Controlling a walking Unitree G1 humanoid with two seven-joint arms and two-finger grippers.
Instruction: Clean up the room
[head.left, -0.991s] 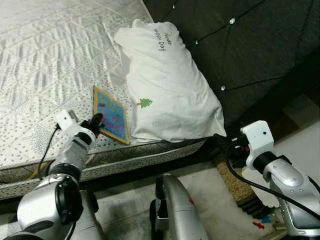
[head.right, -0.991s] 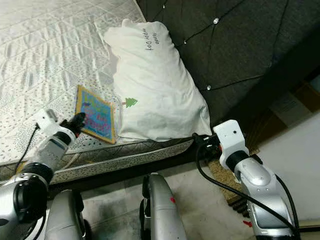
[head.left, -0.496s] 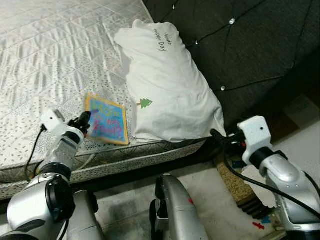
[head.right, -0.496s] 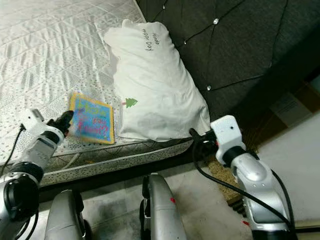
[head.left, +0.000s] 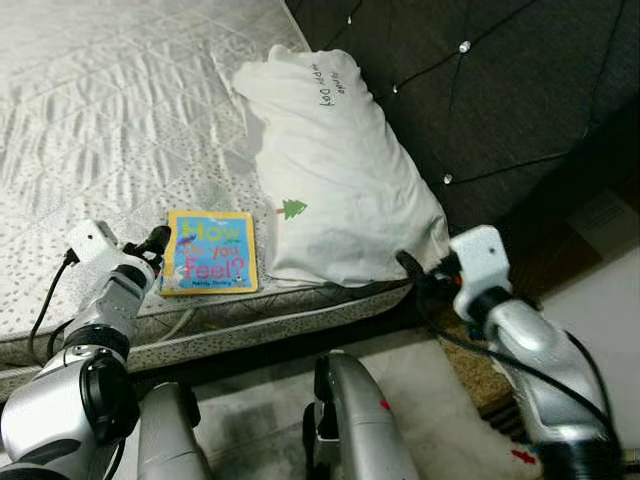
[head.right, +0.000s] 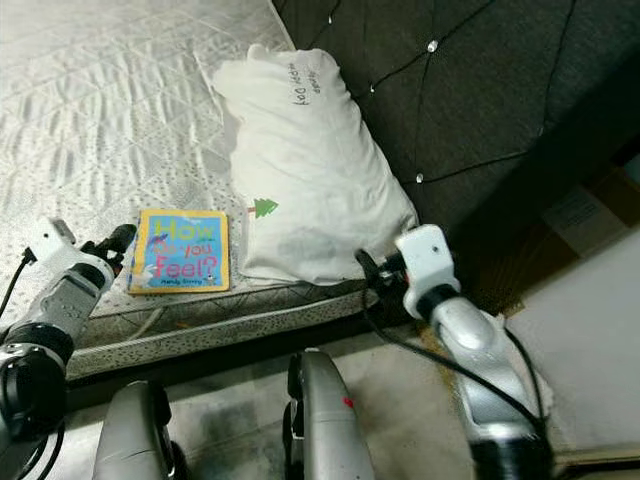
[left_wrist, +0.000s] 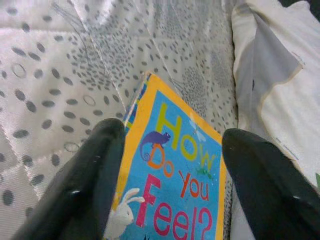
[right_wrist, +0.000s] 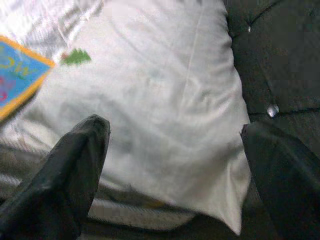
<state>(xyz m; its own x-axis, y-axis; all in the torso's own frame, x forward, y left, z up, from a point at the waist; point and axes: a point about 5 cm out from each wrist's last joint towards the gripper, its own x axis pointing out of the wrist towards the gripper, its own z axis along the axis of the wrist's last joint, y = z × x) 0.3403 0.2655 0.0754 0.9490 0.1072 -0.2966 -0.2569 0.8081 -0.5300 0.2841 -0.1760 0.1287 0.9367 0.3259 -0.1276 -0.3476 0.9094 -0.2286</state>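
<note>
I see the mattress (head.left: 90, 110) with the white pillow (head.left: 335, 190) lying against the dark headboard (head.left: 480, 90), just ahead of my right gripper (right_wrist: 175, 165), whose 2 fingers stand wide apart and empty. The picture book (head.left: 209, 252) lies flat at the mattress edge, directly in front of my left gripper (left_wrist: 172, 165), jaws spread with 1 finger at the book's corner. I judge the tidying unfinished: the book still needs putting away.
</note>
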